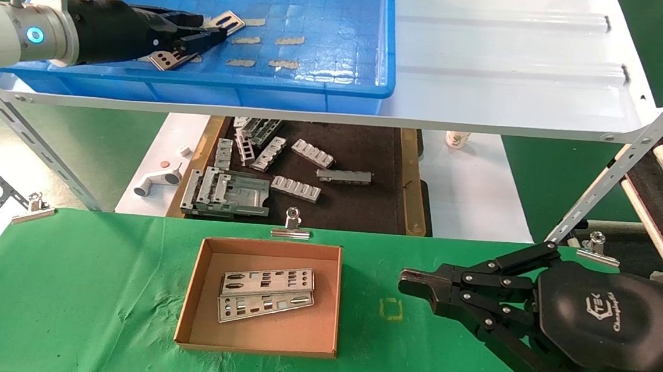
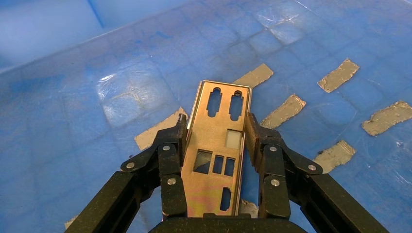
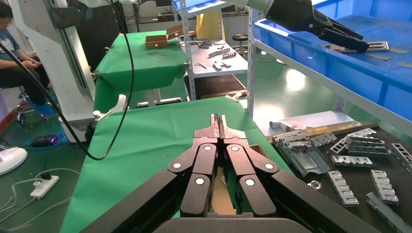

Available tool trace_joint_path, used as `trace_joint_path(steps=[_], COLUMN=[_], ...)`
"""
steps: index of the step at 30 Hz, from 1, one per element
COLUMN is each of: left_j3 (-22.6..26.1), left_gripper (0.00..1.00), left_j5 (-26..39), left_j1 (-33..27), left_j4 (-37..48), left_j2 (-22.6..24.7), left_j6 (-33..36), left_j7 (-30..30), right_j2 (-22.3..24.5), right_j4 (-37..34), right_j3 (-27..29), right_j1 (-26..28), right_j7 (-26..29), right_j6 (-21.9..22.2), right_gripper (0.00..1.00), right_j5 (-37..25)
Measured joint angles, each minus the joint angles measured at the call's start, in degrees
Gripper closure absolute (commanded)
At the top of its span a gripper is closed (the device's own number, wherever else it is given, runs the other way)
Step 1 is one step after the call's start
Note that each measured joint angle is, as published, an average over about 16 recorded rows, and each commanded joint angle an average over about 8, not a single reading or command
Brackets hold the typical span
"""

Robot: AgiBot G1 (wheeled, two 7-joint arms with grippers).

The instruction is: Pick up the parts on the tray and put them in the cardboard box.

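Note:
My left gripper [image 1: 211, 29] is down in the blue tray [image 1: 315, 85], at its left part. It is shut on a silver metal plate [image 1: 229, 22] across its width. In the left wrist view the fingers [image 2: 177, 141] press on both long edges of the plate [image 2: 209, 136], which reaches forward past the tips over the tray floor [image 2: 97, 73]. The cardboard box [image 1: 274, 331] sits on the green table and holds two plates [image 1: 266, 283] side by side. My right gripper [image 1: 403, 284] is shut and empty, hovering to the right of the box; it also shows in the right wrist view [image 3: 219, 119].
Greyish tape strips [image 1: 289, 40] lie on the tray floor. A dark tray with a brown rim [image 1: 410, 180] below the shelf holds grey ribbed brackets [image 1: 312, 153]. A binder clip [image 1: 290, 227] holds the cloth behind the box. A slanted metal strut [image 1: 631, 154] stands at the right.

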Motion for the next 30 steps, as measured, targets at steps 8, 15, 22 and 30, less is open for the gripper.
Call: trace_joint_path(steps=[8, 15, 22, 30], left_j3=[-0.2, -0.9, -1.8, -2.3], left_gripper=[1.00, 1.00, 1.00, 1.00], left_j5=[-0.3, -1.3, -2.8, -4.9], left_j1=[-0.2, -1.2, -3.2, -4.7], left_j4=[0.0, -0.8, -3.2, -7.8], left_j2=[0.0, -0.8, -3.3, -7.4], left_j6=[0.0, 2.1, 10.3, 28.5], left_j7=[0.0, 0.4, 2.6, 8.3], right_j2=[0.0, 0.0, 0.0, 0.0], right_j4=[0.0, 0.0, 0.0, 0.0], right_j3=[0.0, 0.0, 0.0, 0.0], right_j1=[0.0, 0.0, 0.0, 0.0], right_j7=[0.0, 0.0, 0.0, 0.0], right_j6=[0.0, 0.0, 0.0, 0.0], right_gripper=[1.00, 1.00, 1.00, 1.00], right_j5=[0.0, 0.0, 0.0, 0.0])
